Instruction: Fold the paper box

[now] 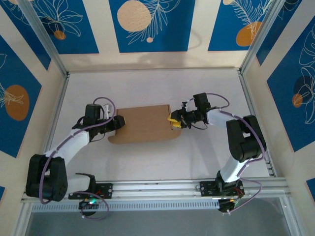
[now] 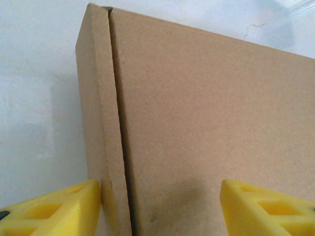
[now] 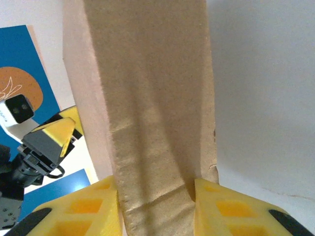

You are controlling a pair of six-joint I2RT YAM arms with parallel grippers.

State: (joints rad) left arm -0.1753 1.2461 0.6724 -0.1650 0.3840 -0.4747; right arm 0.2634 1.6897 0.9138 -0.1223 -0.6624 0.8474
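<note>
The paper box lies flat in the middle of the white surface, long side running left to right, with a rounded flap at its near left corner. The left pincer sits at the box's left end. In the wrist view its yellow fingers are spread wide and straddle a creased edge. The right pincer is at the right end, pinching an upright cardboard panel between both pads.
</note>
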